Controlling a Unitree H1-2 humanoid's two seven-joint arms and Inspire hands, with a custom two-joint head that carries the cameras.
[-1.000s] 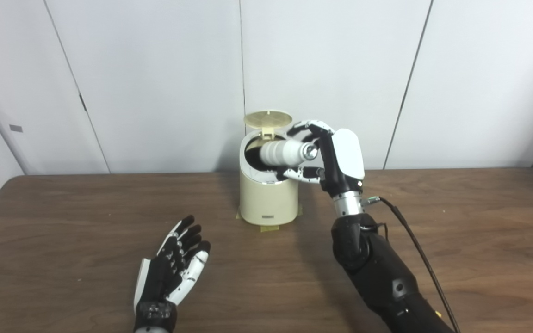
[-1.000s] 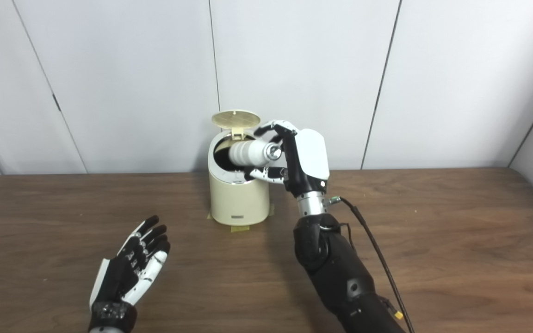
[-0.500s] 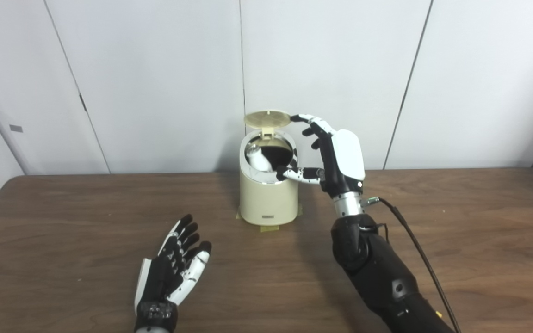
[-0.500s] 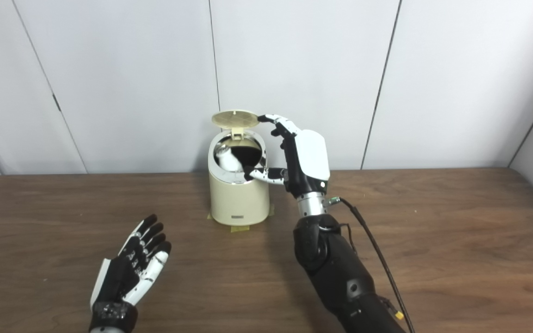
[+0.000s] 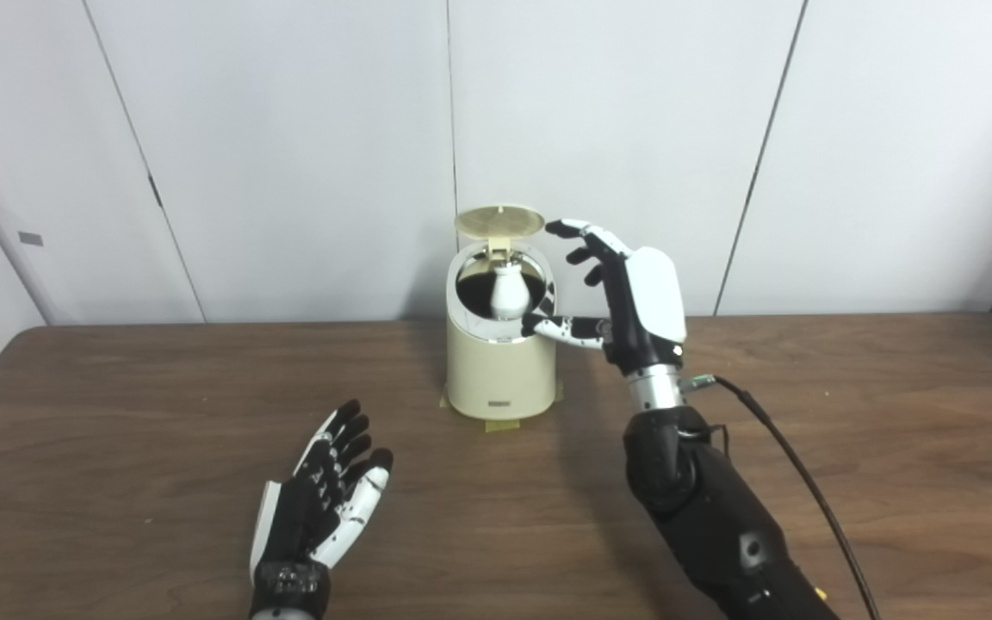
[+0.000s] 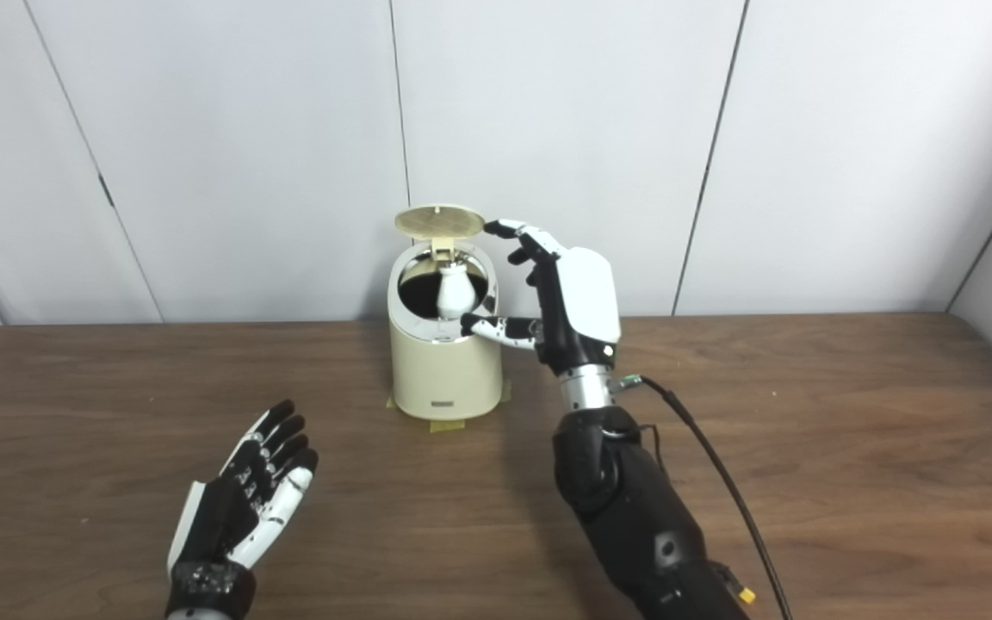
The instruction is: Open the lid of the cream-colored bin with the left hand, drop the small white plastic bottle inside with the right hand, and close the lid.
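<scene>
Bottle is now inside the cream bin, standing in the opening; a second ago the right hand gripped it over the rim. That hand is now empty, fingers spread beside the rim. Lid up. Left hand is held open and empty above table, well apart. Only closing remains; right fingers sit near the lid's path.

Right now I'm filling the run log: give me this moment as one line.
bottle: inside bin | lid: up | right hand: open beside rim | left hand: open, above table | remaining: close lid
</scene>
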